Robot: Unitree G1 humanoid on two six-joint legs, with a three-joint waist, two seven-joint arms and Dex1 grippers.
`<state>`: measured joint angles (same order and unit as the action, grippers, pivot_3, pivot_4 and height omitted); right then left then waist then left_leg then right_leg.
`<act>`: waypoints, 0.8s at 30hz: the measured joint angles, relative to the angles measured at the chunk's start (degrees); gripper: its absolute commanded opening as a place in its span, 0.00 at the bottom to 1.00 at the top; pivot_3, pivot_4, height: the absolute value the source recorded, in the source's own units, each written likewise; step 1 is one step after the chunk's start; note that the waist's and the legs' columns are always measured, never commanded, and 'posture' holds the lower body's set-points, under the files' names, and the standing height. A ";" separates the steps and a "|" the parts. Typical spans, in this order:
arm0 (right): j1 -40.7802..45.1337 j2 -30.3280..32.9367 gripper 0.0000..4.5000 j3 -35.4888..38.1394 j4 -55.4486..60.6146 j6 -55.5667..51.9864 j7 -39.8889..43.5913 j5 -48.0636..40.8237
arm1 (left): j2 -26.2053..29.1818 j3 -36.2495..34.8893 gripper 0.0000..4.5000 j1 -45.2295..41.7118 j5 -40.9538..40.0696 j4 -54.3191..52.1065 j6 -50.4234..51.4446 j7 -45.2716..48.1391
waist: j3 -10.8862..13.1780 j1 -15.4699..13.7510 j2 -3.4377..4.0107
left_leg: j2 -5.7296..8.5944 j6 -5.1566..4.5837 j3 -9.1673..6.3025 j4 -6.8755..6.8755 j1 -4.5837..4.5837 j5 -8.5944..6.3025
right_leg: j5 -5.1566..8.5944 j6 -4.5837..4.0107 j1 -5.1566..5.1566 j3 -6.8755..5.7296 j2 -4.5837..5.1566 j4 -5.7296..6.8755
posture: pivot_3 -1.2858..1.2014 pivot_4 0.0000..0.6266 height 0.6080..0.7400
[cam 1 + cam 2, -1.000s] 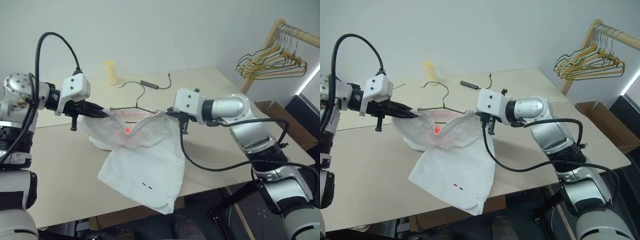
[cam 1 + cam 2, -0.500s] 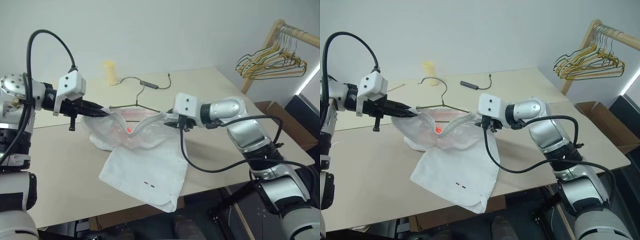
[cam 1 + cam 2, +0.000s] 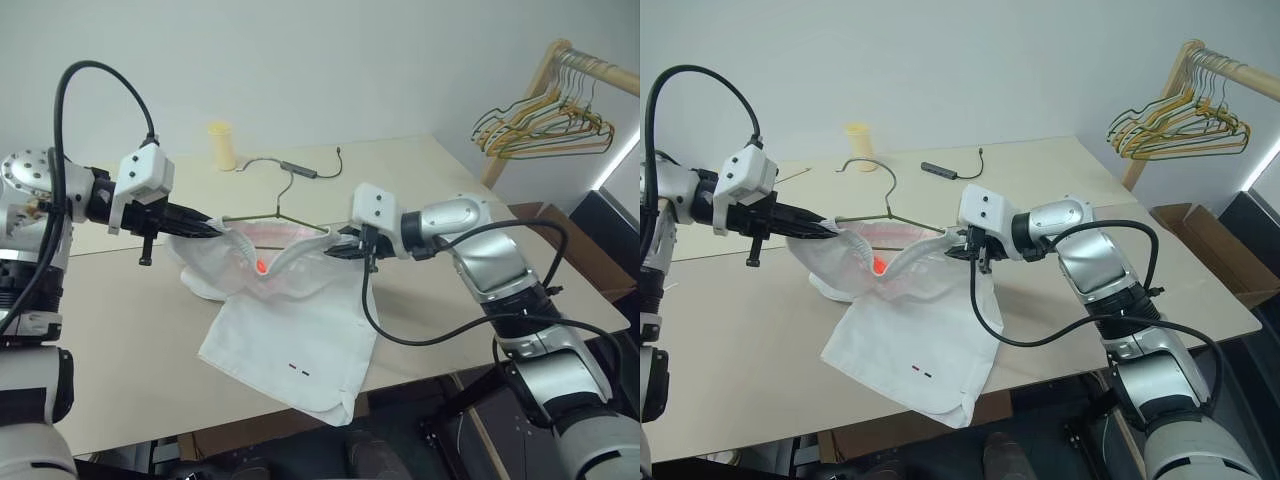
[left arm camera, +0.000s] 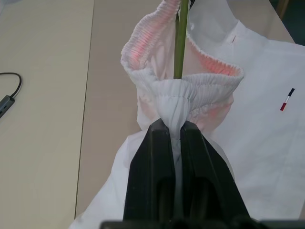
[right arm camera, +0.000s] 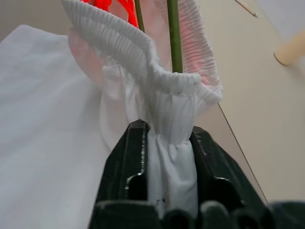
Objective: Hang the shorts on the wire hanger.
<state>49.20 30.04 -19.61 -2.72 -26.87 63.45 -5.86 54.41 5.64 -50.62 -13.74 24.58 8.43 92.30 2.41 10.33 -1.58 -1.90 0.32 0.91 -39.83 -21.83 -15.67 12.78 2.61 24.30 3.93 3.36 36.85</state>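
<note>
Tension across the waistband of the shorts (image 3: 285, 310) comes from the left gripper (image 3: 212, 229) and right gripper (image 3: 338, 250), the left clamped on cloth and the right still closing on it, spreading it over the wire hanger (image 3: 275, 210).

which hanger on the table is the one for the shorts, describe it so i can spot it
On the beige table, find the white shorts stretched between both grippers. The wire hanger lies partly inside their waistband, hook toward the wall. It is single, thin and dark, unlike the yellow and grey hangers on the wooden rail.
</note>
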 measured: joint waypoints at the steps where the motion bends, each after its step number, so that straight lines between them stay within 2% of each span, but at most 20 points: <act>1: 0.00 0.00 0.00 -0.02 0.00 -0.01 0.15 0.00 | -0.01 -0.04 0.00 0.00 0.00 0.03 -0.37 -0.01 | 0.00 0.01 0.00 | 0.00 0.00 0.00 0.00 0.00 0.00 | 0.00 0.00 0.00 0.00 0.00 -0.01 | 0.47 0.00 1.00; 4: 0.00 0.01 0.00 -0.01 0.00 -0.03 0.16 0.03 | -0.21 -0.28 0.00 0.00 0.00 0.36 -1.87 -0.01 | 0.00 0.04 0.00 | 0.00 0.00 0.00 0.00 -0.01 0.00 | 0.00 0.00 0.00 0.00 0.00 -0.01 | 0.47 0.00 1.00; 18: -2.47 0.44 0.00 2.28 1.09 -3.96 -3.07 -0.18 | -3.12 -4.08 0.97 -2.20 -1.54 10.49 -8.56 -2.42 | 0.00 0.02 -0.01 | 0.00 0.00 0.00 -0.01 -0.04 0.00 | 0.00 -0.01 0.01 -0.03 0.02 -0.02 | 0.46 0.00 1.00; 24: -6.47 3.20 0.00 8.39 4.10 -12.83 -7.01 -3.07 | -4.28 -11.78 0.99 -5.73 -5.77 12.02 -8.05 -6.47 | 0.00 -0.08 0.00 | 0.05 0.00 -0.03 -0.01 -0.07 0.00 | 0.00 0.01 0.00 -0.04 0.09 -0.03 | 0.45 0.00 1.00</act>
<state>42.73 33.23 -11.22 1.38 -39.69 56.44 -8.93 50.13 -6.13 -56.35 -19.51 36.60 0.37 85.83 2.41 10.25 -1.58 -1.85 0.32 0.88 -39.85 -21.90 -15.67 12.78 2.62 24.31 3.89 3.45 36.82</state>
